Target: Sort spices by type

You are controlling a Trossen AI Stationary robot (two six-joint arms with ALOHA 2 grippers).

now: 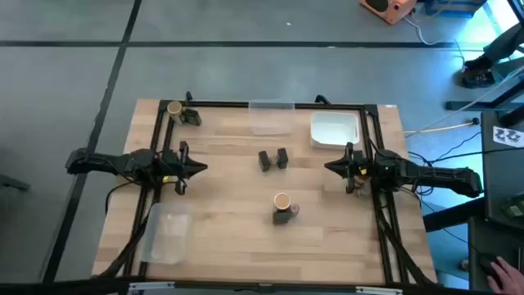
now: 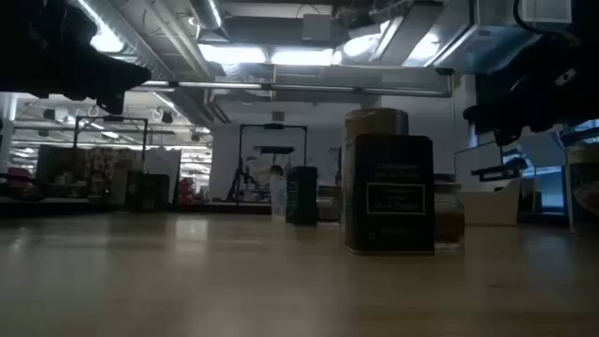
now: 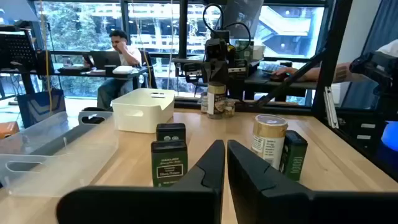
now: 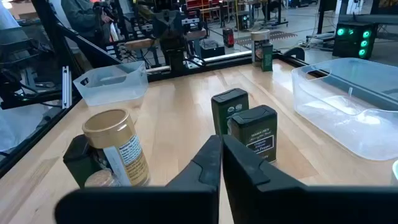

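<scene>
Two dark boxy jars (image 1: 273, 159) stand side by side at the table's middle. Nearer the front edge, a round tan-topped jar (image 1: 281, 201), another dark boxy jar (image 1: 281, 217) and a tiny brown-topped jar (image 1: 293, 210) stand close together. A tan-topped jar (image 1: 173, 108) and a dark jar (image 1: 192, 117) stand at the far left corner. More small jars (image 3: 216, 99) stand under the right arm. My left gripper (image 1: 203, 168) hovers shut at the table's left, pointing toward the middle. Opposite it, my right gripper (image 1: 327, 166) is shut at the right. Neither touches anything.
A clear plastic tray (image 1: 270, 116) sits at the far edge, with a white rectangular tray (image 1: 334, 129) to its right. Another clear tray (image 1: 168, 232) lies at the near left. A black frame (image 1: 246, 104) runs around the table. People sit at desks beyond the table.
</scene>
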